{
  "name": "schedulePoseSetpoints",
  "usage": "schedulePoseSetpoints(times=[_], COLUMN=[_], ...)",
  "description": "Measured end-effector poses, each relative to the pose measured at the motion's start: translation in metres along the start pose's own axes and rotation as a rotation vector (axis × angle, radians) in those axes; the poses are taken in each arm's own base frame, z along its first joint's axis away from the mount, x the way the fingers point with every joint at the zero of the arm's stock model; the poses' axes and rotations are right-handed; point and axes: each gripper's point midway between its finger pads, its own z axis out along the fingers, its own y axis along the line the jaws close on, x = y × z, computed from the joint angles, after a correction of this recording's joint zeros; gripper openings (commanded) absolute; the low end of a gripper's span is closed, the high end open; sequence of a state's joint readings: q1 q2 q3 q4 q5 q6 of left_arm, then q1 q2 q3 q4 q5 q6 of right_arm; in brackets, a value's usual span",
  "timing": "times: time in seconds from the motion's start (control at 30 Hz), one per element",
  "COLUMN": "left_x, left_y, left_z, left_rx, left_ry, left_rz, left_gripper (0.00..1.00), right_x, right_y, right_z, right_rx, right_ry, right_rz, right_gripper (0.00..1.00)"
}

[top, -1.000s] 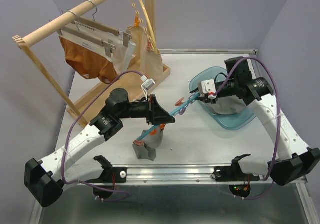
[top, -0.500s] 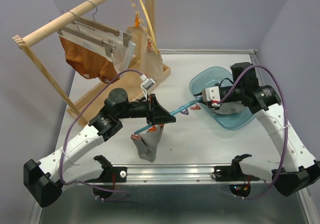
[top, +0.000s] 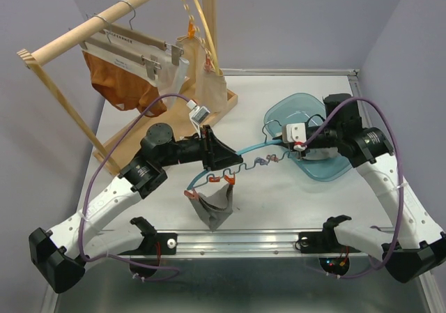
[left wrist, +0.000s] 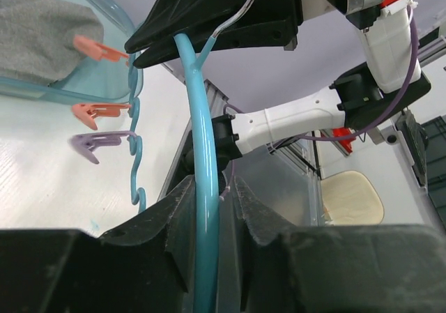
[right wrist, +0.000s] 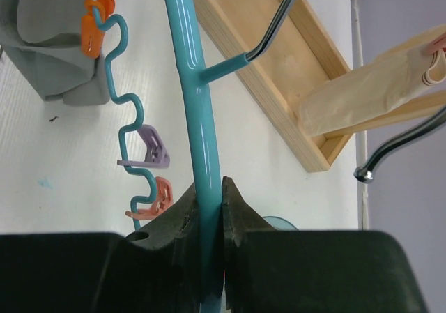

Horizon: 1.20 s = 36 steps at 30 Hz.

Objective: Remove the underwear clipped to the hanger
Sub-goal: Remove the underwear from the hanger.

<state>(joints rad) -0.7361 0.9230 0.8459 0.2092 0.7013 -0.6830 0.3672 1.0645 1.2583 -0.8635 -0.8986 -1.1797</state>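
Observation:
A teal hanger (top: 254, 148) with a wavy lower bar is held over the table between both arms. A grey pair of underwear (top: 214, 207) hangs from orange clips (top: 228, 179) at its left end and touches the table. My right gripper (top: 282, 140) is shut on the hanger's bar (right wrist: 198, 118). My left gripper (top: 230, 161) is round the bar (left wrist: 202, 153), with a gap at one finger. Another grey pair (left wrist: 42, 34) lies in the blue tray (top: 279, 111). The purple clip (right wrist: 153, 149) and pink clip (right wrist: 157, 194) are empty.
A wooden rack (top: 104, 17) stands at the back left. On its hangers are a rust-orange pair (top: 122, 86), a pale pair (top: 173, 79) and cream ones (top: 209, 83). The rack's base (right wrist: 279, 62) runs close behind the teal hanger.
My right gripper closed on the hanger's right end. The left wrist rose and turned, the hanger tilted, and the hanging grey pair shifted slightly right.

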Motion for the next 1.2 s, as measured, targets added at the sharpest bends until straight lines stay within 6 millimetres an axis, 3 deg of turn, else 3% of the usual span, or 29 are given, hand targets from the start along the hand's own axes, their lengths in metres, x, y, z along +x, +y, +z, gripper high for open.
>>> schedulePoseSetpoints(times=[0.33, 0.6, 0.77, 0.87, 1.03, 1.2], left_x=[-0.018, -0.066, -0.077, -0.072, -0.045, -0.020], left_y=[0.003, -0.013, -0.008, 0.004, 0.034, 0.074], left_z=[-0.008, -0.044, -0.067, -0.077, -0.089, -0.092], left_rx=[-0.077, -0.205, -0.314, -0.368, -0.445, -0.539], left_ry=[-0.077, -0.284, -0.361, -0.377, -0.363, -0.323], left_rz=[0.100, 0.307, 0.373, 0.389, 0.403, 0.398], left_gripper=[0.62, 0.63, 0.64, 0.63, 0.68, 0.75], right_x=[0.012, 0.036, 0.041, 0.041, 0.040, 0.041], right_y=[0.000, -0.001, -0.007, -0.008, -0.012, -0.012], right_z=[-0.005, -0.020, -0.036, -0.045, -0.057, -0.063], right_rx=[0.059, 0.189, 0.310, 0.363, 0.444, 0.477], right_ry=[0.061, 0.192, 0.250, 0.266, 0.283, 0.287], right_rz=[0.038, 0.129, 0.191, 0.218, 0.248, 0.271], right_gripper=[0.01, 0.00, 0.00, 0.01, 0.00, 0.01])
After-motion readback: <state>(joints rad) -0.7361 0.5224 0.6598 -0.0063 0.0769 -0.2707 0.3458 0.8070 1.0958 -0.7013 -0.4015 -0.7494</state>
